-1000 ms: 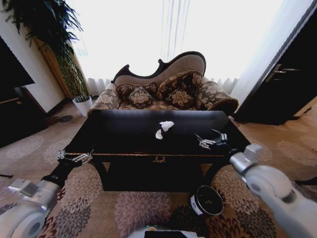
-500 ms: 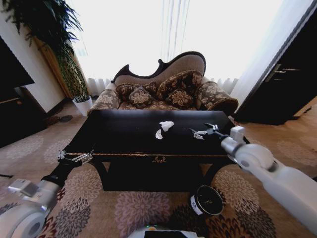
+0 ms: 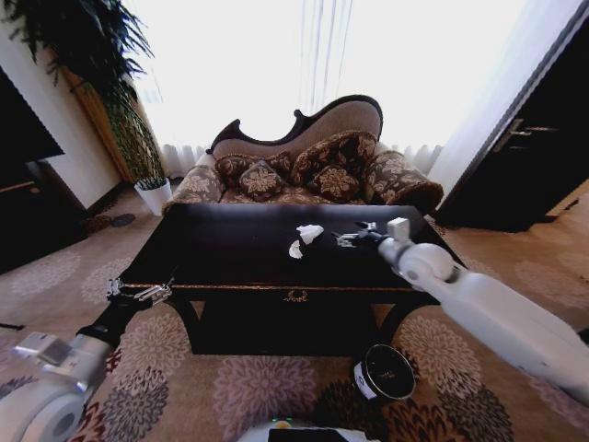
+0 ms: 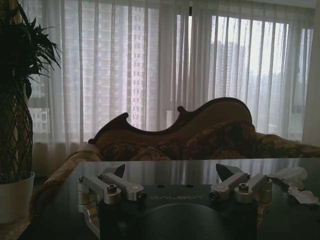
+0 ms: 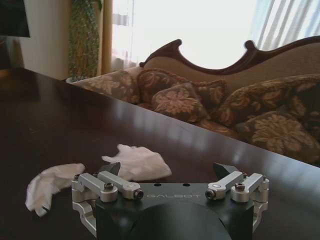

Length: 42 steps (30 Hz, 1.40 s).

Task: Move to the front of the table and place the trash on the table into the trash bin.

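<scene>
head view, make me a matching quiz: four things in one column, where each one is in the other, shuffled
Things:
1. right gripper
2. left gripper
3. trash bin
4. paper scraps

Places:
A. on the carpet in front of the table
B. lying mid-tabletop
C. at the table's front left edge
D. over the tabletop, just right of the scraps

Pairs: 1-D, 2-C, 3-A, 4-B
</scene>
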Available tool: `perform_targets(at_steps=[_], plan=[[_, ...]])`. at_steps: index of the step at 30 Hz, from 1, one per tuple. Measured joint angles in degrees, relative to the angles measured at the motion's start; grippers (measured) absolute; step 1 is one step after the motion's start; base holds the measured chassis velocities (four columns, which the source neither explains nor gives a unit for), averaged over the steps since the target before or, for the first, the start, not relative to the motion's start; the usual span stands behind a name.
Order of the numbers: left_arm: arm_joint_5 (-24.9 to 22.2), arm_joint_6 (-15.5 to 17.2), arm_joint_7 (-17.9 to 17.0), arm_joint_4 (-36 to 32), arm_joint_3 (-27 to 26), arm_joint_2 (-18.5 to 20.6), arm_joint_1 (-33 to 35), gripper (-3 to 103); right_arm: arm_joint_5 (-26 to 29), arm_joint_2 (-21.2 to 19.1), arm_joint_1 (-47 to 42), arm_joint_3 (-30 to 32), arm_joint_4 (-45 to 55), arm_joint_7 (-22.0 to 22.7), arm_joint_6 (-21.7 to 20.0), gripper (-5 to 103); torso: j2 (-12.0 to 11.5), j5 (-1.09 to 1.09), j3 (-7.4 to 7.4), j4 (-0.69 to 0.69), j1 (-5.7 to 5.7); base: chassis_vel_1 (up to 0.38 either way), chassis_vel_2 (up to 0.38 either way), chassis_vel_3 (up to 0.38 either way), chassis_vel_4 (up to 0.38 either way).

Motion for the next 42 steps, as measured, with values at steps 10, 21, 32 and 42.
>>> perform_targets(at_steps=[10, 21, 32, 42], plan=[[0.0, 0.0, 0.0, 0.0, 0.0, 0.0, 0.0, 100, 0.4, 5.2, 9.9, -9.2, -4.5, 1.0, -1.1, 100, 0.0, 0.00, 0.00, 0.01, 0.00, 0.000, 0.000, 0.000, 0.000], [0.0, 0.0, 0.0, 0.0, 0.0, 0.0, 0.0, 100, 0.3, 9.8, 12.7, -13.9, -7.9, 1.3, -1.7, 100, 0.0, 0.00, 0.00, 0.01, -0.01, 0.000, 0.000, 0.000, 0.000], [0.0, 0.0, 0.0, 0.0, 0.0, 0.0, 0.0, 100, -1.6, 14.2, 13.9, -15.8, -13.2, 0.4, -1.4, 100, 0.0, 0.00, 0.00, 0.01, -0.01, 0.000, 0.000, 0.000, 0.000], [0.0, 0.0, 0.0, 0.0, 0.0, 0.0, 0.0, 100, -1.4, 14.4, 11.0, -13.2, -15.3, -1.2, -0.3, 100, 0.0, 0.01, 0.00, 0.00, -0.01, 0.000, 0.000, 0.000, 0.000]])
